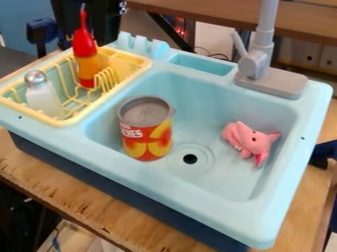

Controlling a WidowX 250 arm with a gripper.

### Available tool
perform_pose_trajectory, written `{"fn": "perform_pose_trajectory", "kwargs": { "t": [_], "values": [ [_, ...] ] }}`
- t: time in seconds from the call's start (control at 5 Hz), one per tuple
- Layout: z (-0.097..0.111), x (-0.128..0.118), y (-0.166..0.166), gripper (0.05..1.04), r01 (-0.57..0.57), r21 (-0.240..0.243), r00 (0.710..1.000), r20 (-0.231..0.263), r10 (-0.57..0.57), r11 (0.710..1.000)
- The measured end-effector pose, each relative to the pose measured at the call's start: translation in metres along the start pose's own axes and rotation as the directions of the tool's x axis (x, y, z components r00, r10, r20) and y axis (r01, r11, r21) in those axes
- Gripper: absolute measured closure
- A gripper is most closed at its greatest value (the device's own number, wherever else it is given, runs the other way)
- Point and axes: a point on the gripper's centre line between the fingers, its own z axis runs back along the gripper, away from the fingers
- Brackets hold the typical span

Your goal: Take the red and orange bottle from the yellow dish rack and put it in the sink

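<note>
While the black gripper (104,23) hangs at the upper left of the view, right by the top of a red and orange squeeze bottle (86,55), I honestly can't tell whether its jaws are released or clenched, or whether they've got hold of the bottle. That bottle is upright in the yellow dish rack (78,121), towards the back, with its thin red nozzle pointing up in front of the black hardware.

Same rack, closer to the front left corner: a whitish shaker (43,97) with a silvery domed top, tilted a bit. The rack itself sits in the left part of a light blue toy sink (268,216), next to the big basin.

Down in the basin there's a can (147,132) standing upright near the left wall. It's got a grey lid and a red label with orange and yellow shapes on it. Over on the right side of the basin is a little pink toy (251,141), kind of a soft animal-looking thing, well apart from the can. The round drain (190,159) with its dark hole is on the basin floor between those two, nearer the front.

Behind the basin, a grey faucet (256,64) rises from the back right rim, and just left of it there's a small rectangular recess (201,64) set into the rim. The whole sink has a dark blue lower part (125,197) and sits on a wooden bench (79,201) with a pretty rough-looking front edge.
</note>
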Motion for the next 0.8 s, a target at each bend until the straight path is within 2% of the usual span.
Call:
{"fn": "perform_pose_trajectory", "kwargs": {
  "t": [0.2,0.4,0.6,0.8],
  "values": [
    [-0.007,0.000,-0.001,0.083,0.000,-0.013,0.999,-0.032,-0.001,1.000],
    [0.006,0.002,0.006,0.082,-0.003,-0.040,0.998,-0.059,0.001,0.999],
    [0.020,-0.001,0.027,0.083,-0.007,-0.064,0.999,-0.047,0.004,0.998],
    [0.024,0.004,0.040,0.082,0.022,-0.050,0.998,-0.057,-0.025,0.999]
  ]
}}
